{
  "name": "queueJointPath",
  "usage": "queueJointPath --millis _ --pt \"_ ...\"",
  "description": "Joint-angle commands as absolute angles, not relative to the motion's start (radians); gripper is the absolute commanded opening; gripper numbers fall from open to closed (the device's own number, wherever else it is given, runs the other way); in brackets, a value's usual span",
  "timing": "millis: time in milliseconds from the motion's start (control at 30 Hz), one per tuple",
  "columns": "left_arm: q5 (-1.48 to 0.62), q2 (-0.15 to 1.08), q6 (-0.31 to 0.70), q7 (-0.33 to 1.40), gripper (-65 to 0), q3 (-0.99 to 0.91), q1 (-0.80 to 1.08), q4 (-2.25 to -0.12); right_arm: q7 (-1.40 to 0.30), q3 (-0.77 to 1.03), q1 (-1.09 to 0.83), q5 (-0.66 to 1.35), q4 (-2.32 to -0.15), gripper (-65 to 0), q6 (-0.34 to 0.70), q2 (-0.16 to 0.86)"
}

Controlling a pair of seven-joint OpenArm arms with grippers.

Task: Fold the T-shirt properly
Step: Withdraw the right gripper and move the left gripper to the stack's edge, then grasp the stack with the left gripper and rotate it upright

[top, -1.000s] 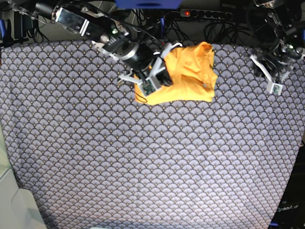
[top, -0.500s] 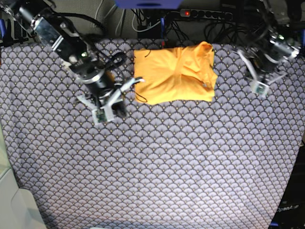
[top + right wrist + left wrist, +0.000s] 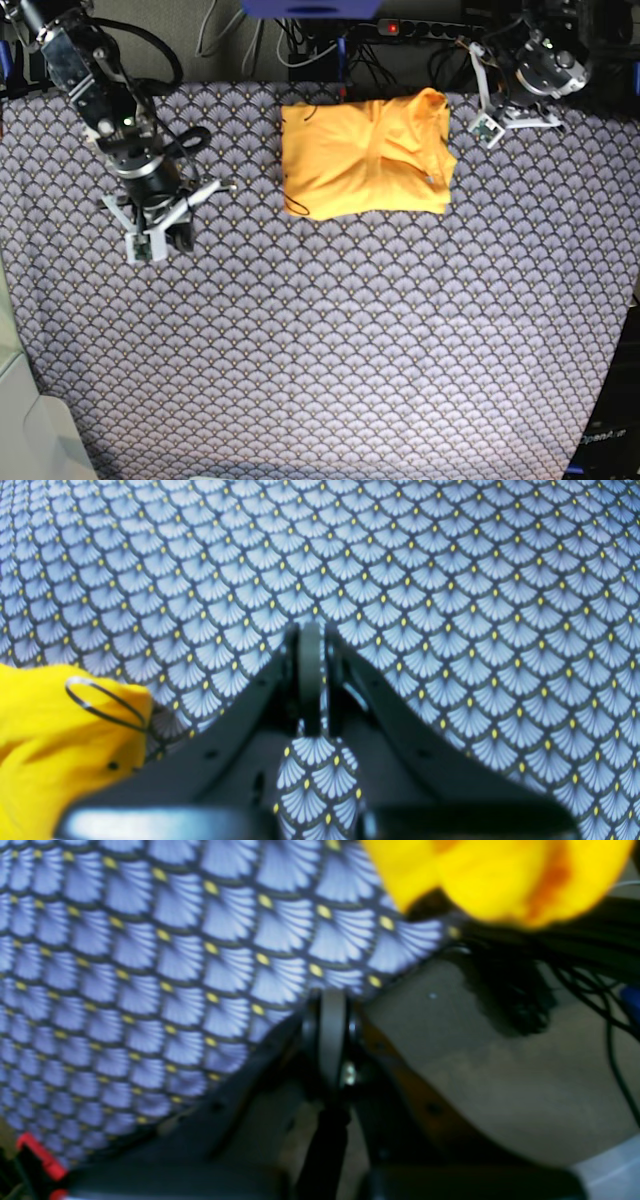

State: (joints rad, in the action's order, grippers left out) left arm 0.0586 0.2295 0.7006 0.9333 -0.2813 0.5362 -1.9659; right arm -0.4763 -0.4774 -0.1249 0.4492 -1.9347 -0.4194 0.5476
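Both the right gripper and left gripper are clear of the folded T-shirt, jaws closed and empty, suggesting folding is finished.

Lab: power strip, cable tangle

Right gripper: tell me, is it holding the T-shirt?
No. The right gripper is shut over bare patterned cloth, apart from the T-shirt.
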Motion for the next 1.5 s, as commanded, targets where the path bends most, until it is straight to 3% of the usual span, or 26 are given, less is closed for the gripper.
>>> queueJointPath --millis 0,433,1000,1467 --pt "0.073 0.232 0.698 0.924 -65.0 -0.285 0.535 -1.980 -0.450 -0.467 -0.113 0.441 -1.952 -65.0 -0.420 0.558" --pt "0.257 0.119 0.698 0.926 -65.0 -0.147 0.481 -1.960 -0.452 -0.475 -0.114 0.444 -1.952 -65.0 -0.420 0.522" --pt "0.262 0.073 0.698 0.928 -65.0 -0.147 0.357 -1.802 -0.452 -0.470 -0.128 0.444 -1.951 -65.0 -0.420 0.524" --pt "0.266 -0.105 0.698 0.937 -65.0 -0.148 0.067 -1.661 -0.452 -0.472 -0.134 0.444 -1.946 -65.0 -0.420 0.526"
